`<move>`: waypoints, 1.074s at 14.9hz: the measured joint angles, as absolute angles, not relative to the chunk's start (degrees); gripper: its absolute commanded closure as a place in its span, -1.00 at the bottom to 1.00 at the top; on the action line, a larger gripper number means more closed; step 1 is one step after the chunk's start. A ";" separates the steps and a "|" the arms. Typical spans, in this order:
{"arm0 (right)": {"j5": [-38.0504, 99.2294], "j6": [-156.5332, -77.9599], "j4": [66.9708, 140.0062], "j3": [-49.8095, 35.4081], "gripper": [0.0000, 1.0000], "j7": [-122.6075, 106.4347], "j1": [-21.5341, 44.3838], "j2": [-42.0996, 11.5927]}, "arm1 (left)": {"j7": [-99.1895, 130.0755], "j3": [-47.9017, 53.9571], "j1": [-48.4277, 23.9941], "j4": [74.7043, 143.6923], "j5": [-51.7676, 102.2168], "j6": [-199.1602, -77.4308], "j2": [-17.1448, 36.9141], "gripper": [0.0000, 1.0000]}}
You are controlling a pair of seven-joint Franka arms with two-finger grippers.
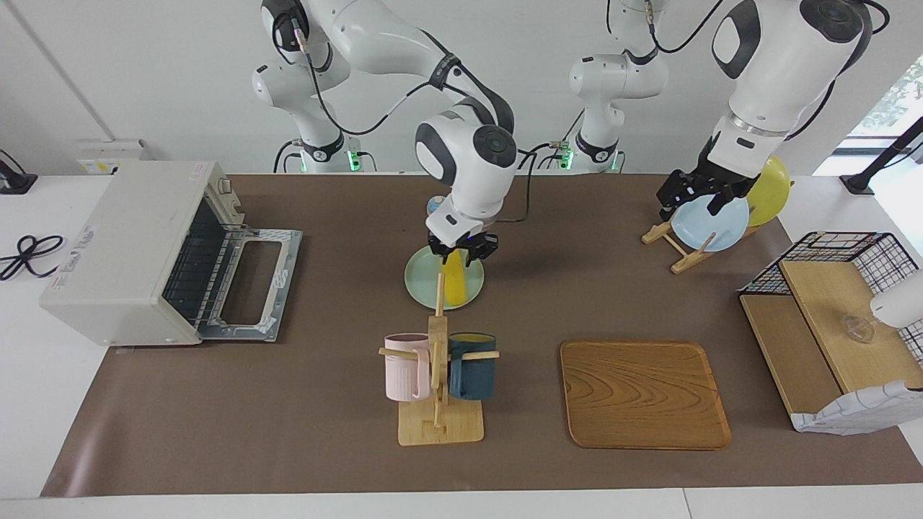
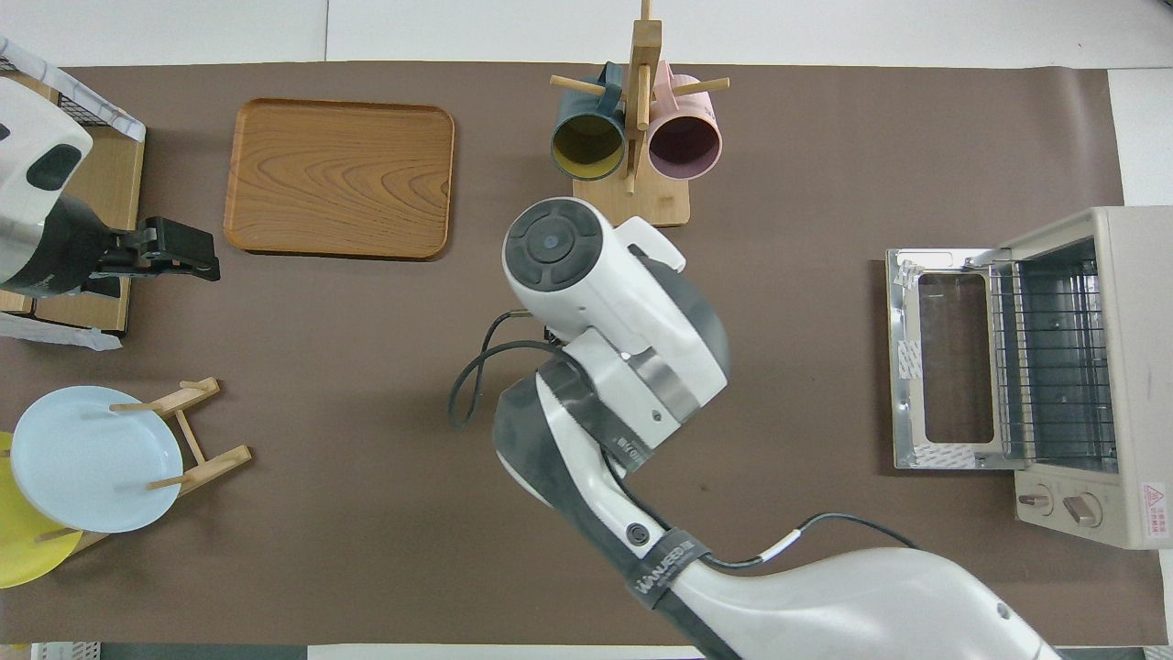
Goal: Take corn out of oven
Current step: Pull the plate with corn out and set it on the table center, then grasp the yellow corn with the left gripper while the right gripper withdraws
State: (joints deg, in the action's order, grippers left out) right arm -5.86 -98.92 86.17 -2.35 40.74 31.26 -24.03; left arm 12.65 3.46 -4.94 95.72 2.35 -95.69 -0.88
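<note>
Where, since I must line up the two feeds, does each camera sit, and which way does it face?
Facing view: high across the table, facing the robots; both arms show, right gripper over the corn, left gripper waiting raised.
Overhead view: above the robots' end, looking steeply down; the right arm hides the corn.
Shared: oven, mug rack, wooden tray, half a turn apart.

right claw (image 1: pixel 461 250) over corn (image 1: pixel 454 285) on green plate (image 1: pixel 422 282), oven (image 1: pixel 137 249) open
</note>
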 measured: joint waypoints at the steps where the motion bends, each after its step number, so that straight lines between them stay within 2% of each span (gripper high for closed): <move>1: -6.09 -97.47 86.73 -2.33 0.49 39.29 28.63 -23.14 | 12.65 3.64 -4.97 95.93 2.35 -95.88 -0.87 -1.00; 4: -9.94 -97.22 92.67 -2.31 0.66 35.43 22.92 -21.09 | 12.54 4.42 -6.26 97.71 2.39 -97.11 -0.80 -1.00; 6: -11.45 -100.62 98.92 -2.31 0.89 33.26 20.34 -19.84 | 12.73 4.68 -9.65 99.64 2.87 -99.05 -0.64 -1.00; 8: -12.50 -103.59 103.44 -2.29 0.97 30.10 17.86 -18.99 | 14.00 4.90 -13.51 101.08 4.19 -101.57 -0.06 -1.00; 11: -13.31 -105.83 107.36 -2.27 1.00 28.02 14.36 -18.08 | 19.22 5.10 -20.74 102.73 4.69 -107.24 2.73 -1.00; 16: -16.37 -109.76 113.21 -2.28 1.00 27.61 13.06 -16.48 | 28.87 5.21 -32.47 103.66 4.73 -120.16 11.78 -1.00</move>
